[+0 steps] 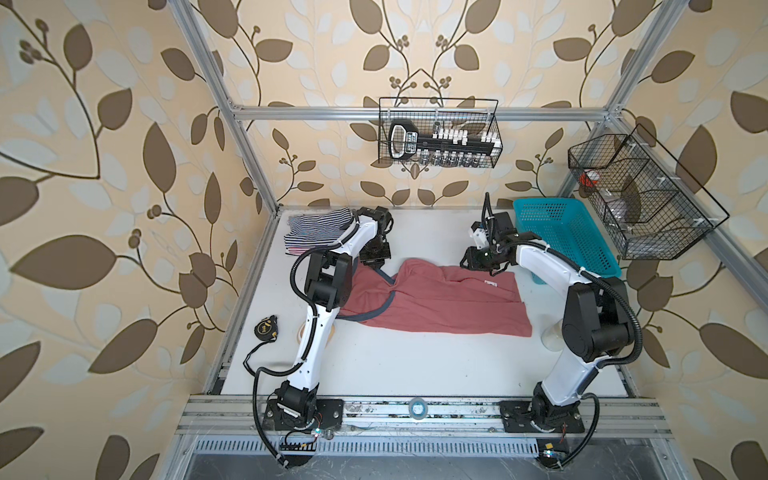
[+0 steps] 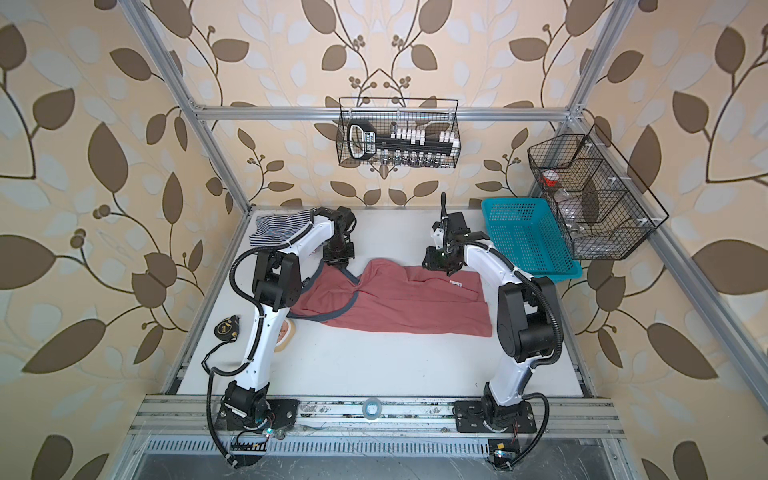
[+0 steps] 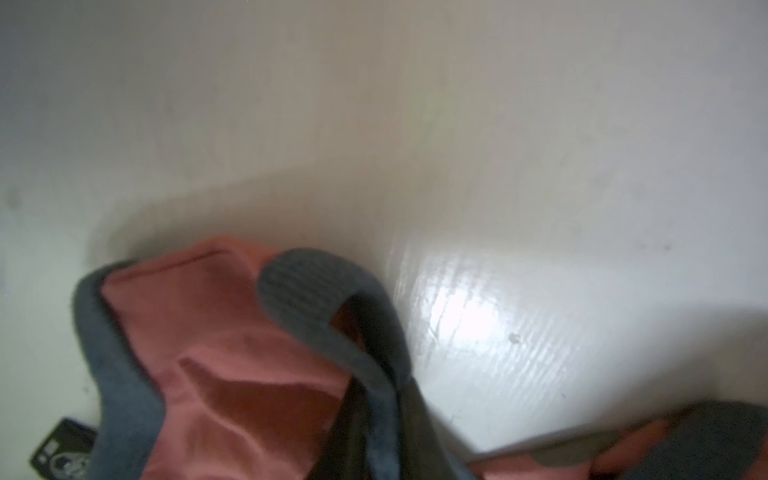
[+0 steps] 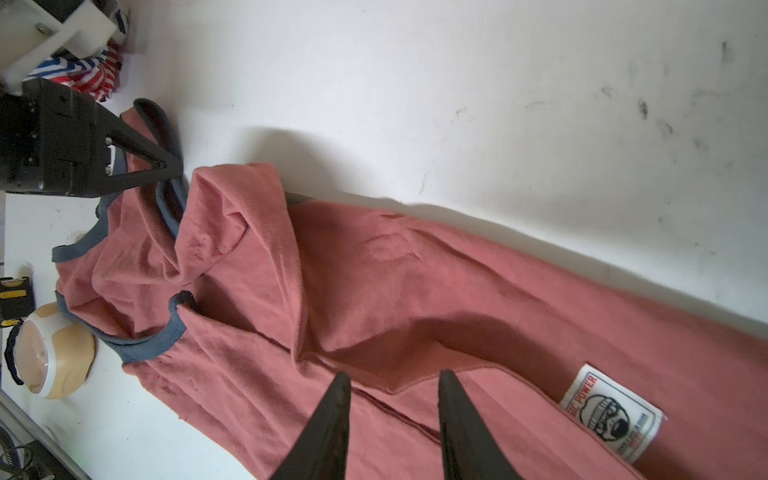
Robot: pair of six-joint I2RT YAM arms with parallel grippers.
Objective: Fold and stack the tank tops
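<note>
Our left gripper is pinched together on the grey-blue strap of the red top, spread on the table. Our right gripper stands apart over its hem end (touching or not, we cannot tell). The striped tops sit in the far left corner.

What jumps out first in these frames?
The dusty red tank top lies rumpled across the middle of the white table. The left claw is pinched shut on its grey-blue strap at the far left end, while the right claw hangs open over the cloth near the white label. Striped tops sit piled in the far left corner.
</note>
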